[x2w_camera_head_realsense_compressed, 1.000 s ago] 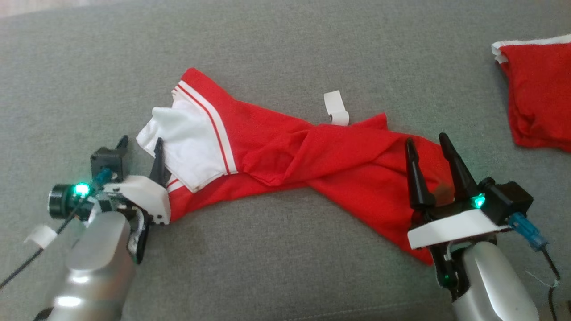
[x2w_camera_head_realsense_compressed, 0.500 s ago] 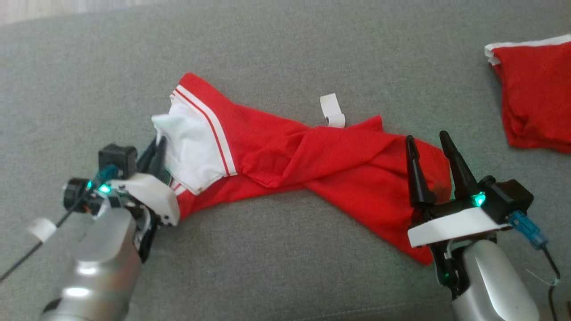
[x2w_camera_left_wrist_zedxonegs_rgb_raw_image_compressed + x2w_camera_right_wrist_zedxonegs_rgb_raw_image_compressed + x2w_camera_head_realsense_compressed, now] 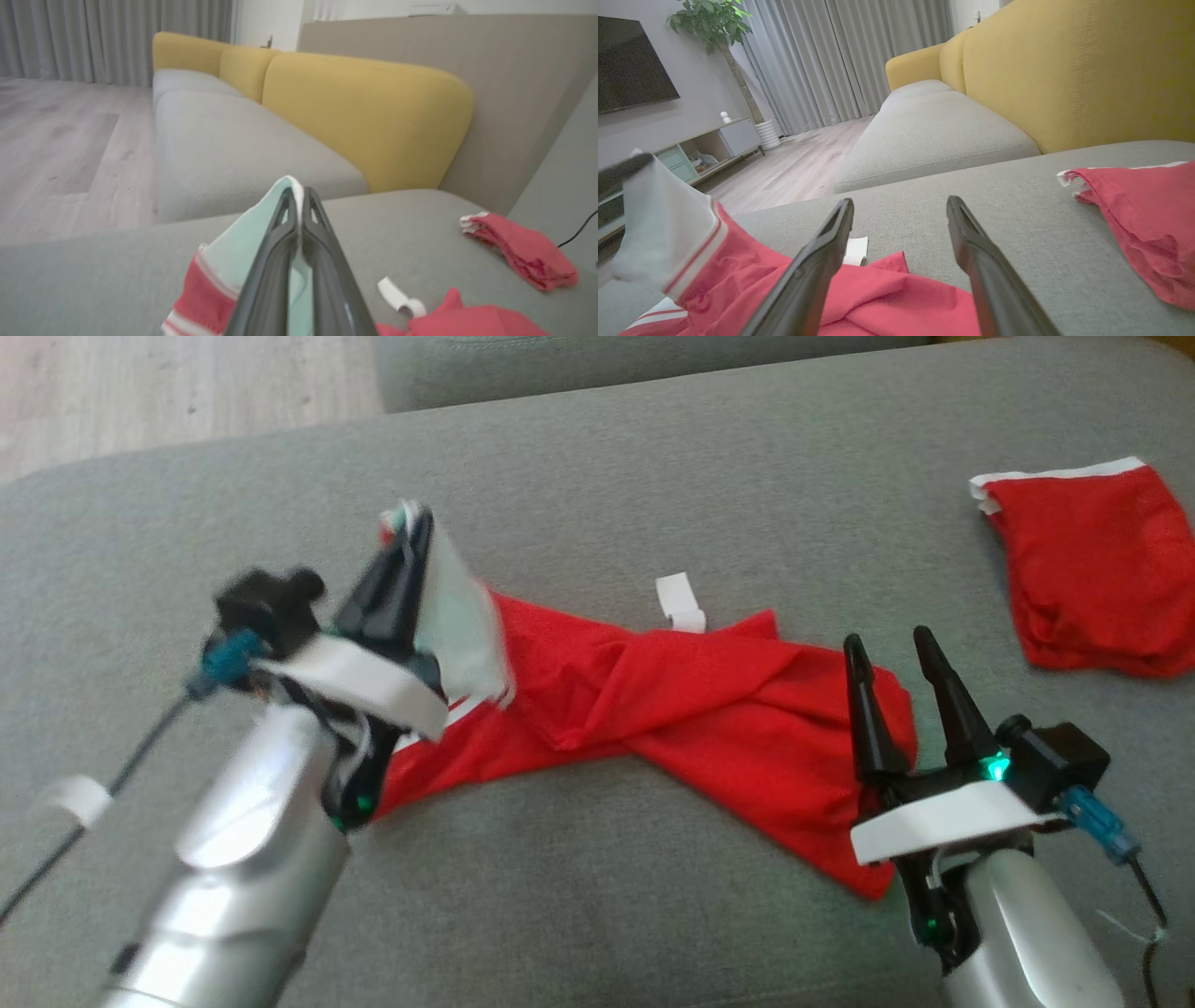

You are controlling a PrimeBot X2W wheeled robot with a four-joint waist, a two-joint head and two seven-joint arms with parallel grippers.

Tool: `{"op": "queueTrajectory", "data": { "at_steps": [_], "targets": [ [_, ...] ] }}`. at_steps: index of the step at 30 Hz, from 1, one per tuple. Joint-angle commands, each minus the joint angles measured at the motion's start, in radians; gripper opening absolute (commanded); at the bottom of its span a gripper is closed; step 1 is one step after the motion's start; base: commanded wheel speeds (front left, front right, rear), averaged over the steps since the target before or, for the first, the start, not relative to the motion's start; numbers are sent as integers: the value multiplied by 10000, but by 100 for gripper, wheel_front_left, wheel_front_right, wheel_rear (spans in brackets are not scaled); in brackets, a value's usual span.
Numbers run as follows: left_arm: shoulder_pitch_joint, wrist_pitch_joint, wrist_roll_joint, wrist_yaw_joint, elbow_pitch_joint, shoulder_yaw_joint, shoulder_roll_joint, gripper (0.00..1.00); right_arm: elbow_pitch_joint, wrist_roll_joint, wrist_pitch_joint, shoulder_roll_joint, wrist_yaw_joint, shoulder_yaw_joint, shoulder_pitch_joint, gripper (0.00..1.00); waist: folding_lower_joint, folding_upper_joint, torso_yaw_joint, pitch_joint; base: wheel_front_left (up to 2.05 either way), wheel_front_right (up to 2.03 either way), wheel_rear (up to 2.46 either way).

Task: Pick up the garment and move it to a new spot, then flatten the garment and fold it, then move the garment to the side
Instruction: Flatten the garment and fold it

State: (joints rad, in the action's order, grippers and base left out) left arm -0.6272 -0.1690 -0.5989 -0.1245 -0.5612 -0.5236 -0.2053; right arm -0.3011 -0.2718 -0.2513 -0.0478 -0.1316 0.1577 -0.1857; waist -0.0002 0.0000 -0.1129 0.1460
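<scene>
From the head view I see the garment (image 3: 691,709), red with a white striped end, lying twisted across the grey cushion (image 3: 597,896). My left gripper (image 3: 411,537) is pressed together on the garment's white end and holds that end up off the cushion, blurred. My right gripper (image 3: 887,639) stands with its fingers spread over the garment's opposite red end, and I cannot tell whether it touches the cloth. A white tape loop (image 3: 679,602) sits just beside the garment's far edge, and a second red cloth (image 3: 1092,579) lies well apart from the garment, past its right-gripper end. There is bare cushion on the near side of the garment and beyond its far edge; the cushion's edge and wood floor (image 3: 140,392) lie beyond the garment's pinched end. The left wrist view shows the pinch up close: pale fabric is clamped between the two fingers right to their tips, with the red striped band hanging below. It also shows a yellow backrest (image 3: 364,112) rising well beyond the garment. The right wrist view shows the gap between the spread fingers with nothing in it and the garment's red folds low beneath them. It adds the room beyond the garment's raised end: a television (image 3: 630,60), a plant (image 3: 710,18) and curtains (image 3: 840,60).
</scene>
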Motion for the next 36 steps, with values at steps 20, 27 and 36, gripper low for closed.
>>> {"op": "queueTrajectory", "data": {
  "at_steps": [20, 27, 36],
  "targets": [
    [-4295, 2812, 654, 1229, 549, 991, -1941, 0, 719, -921, -105, -24, 9, 905, -625, 100, 2, 0, -2021, 1397, 0, 0, 0],
    [-5890, 2697, 1585, 1743, -1811, 725, -2226, 100, 859, -1022, -105, -24, 9, 1224, -778, 100, 2, 0, -2398, 1849, 0, 0, 0],
    [-6231, 1493, 1810, 1171, -3204, 231, -1668, 100, 806, -826, -105, -24, 9, 1156, -831, 100, 2, 0, -1896, 1773, 0, 0, 0]
  ]
}}
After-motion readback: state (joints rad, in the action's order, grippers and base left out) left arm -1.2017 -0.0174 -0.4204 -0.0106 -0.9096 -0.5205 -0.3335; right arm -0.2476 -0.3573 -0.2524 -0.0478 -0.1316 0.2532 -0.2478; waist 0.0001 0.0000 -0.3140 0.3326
